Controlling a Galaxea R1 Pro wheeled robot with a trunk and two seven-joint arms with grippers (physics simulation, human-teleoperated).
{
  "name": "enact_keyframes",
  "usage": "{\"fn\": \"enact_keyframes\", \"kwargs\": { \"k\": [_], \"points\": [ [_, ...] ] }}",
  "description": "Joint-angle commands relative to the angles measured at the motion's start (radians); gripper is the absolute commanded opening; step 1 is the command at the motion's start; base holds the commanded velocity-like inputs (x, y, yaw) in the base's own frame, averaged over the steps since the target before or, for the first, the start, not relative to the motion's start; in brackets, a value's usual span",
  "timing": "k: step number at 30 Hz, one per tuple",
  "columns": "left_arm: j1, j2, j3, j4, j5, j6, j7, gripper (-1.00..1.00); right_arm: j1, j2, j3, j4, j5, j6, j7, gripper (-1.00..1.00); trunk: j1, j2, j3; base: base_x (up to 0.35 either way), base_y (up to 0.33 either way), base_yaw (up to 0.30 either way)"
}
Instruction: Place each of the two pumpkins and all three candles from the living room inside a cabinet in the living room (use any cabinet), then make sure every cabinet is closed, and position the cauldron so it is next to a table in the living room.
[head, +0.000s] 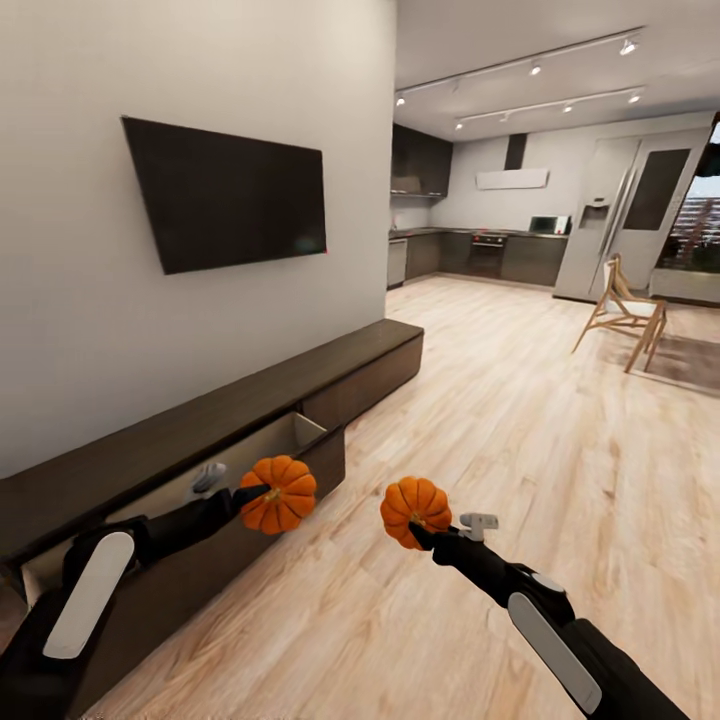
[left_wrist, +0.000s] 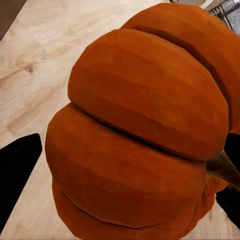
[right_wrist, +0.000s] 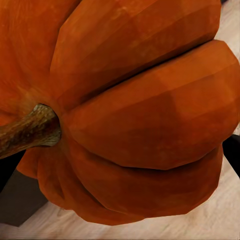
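Each gripper holds a small orange pumpkin above the wood floor. My left gripper (head: 262, 496) is shut on one pumpkin (head: 279, 494) (left_wrist: 145, 130), just in front of the open drawer (head: 255, 455) of the long dark-brown cabinet (head: 330, 372) along the left wall. My right gripper (head: 418, 528) is shut on the other pumpkin (head: 414, 510) (right_wrist: 140, 105), further right over the floor. Both wrist views show the pumpkins close up, with black fingers (left_wrist: 17, 170) at the edges. Candles, cauldron and table are out of view.
A black TV (head: 228, 192) hangs on the white wall above the cabinet. A wooden chair (head: 622, 312) stands at the right. A kitchen with dark units and a fridge (head: 628, 215) lies at the back. Open wood floor stretches ahead.
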Motion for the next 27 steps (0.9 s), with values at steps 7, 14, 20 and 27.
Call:
{"fn": "enact_keyframes", "kwargs": {
  "k": [7, 14, 20, 27],
  "points": [
    [-0.001, 0.000, -0.029, -0.003, 0.003, 0.005, -0.011, -1.00, -0.001, -0.001, 0.000, 0.001, -0.009, 0.001, 0.003, -1.00, 0.000, -0.001, -0.001, 0.000, 0.000, 0.266],
    [-0.001, 0.000, -0.031, -0.003, 0.003, 0.005, -0.010, -1.00, -0.001, -0.001, 0.000, 0.001, -0.008, -0.004, 0.004, -1.00, 0.000, -0.001, -0.001, 0.000, 0.000, 0.151],
    [-0.001, 0.000, -0.031, -0.002, 0.003, 0.005, -0.010, -1.00, -0.001, -0.001, 0.000, 0.001, -0.008, -0.005, 0.004, -1.00, 0.000, -0.001, -0.001, 0.102, -0.081, 0.009],
    [-0.001, 0.000, -0.031, -0.002, 0.002, 0.005, -0.010, -1.00, -0.001, -0.001, 0.000, 0.001, -0.008, -0.005, 0.004, -1.00, 0.000, -0.001, -0.001, 0.241, -0.201, 0.000]
  ]
}}
